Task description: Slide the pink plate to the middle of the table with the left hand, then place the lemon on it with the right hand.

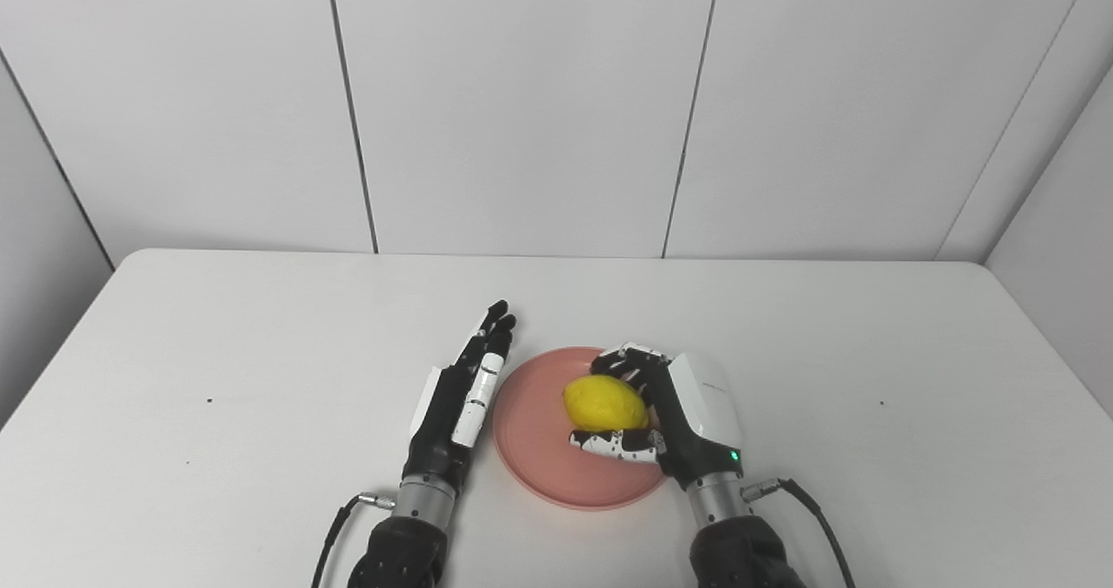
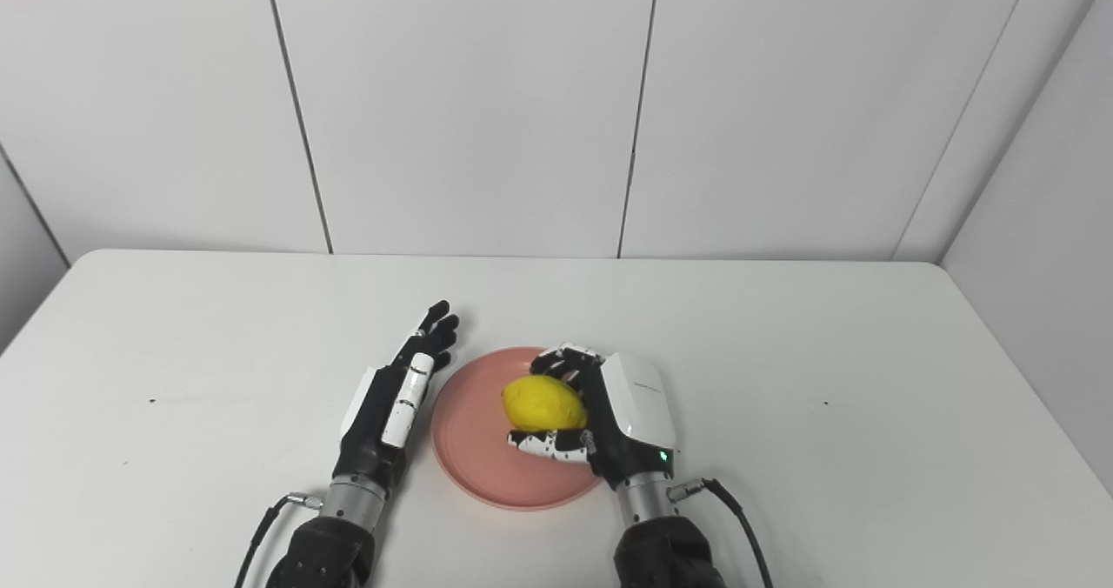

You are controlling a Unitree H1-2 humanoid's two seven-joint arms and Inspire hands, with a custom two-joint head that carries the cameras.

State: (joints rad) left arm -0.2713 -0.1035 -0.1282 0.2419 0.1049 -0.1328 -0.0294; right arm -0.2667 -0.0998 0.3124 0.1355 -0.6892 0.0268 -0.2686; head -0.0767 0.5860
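1. Pink plate [image 1: 539, 449] sits flat on the white table [image 1: 217, 353], toward the near edge, about midway between the table's left and right sides.
2. Lemon [image 1: 605, 403] is over the plate's right half, held in the right hand [image 1: 674, 414]. Whether it touches the plate surface cannot be told.
3. Right hand's fingers [image 1: 628, 357] curl over the lemon's far side; the thumb [image 1: 613, 445] crosses under its near side. The lemon sits between them, against the palm, gripped.
4. Right hand's white back plate faces up and to the right of the plate; the wrist lies past the plate's near-right rim.
5. Left hand [image 1: 456, 401] lies just beside the plate's left rim, fingers [image 1: 494, 327] straight and together, pointing away from the robot, holding nothing.
6. Contact between left hand and plate rim: cannot tell.
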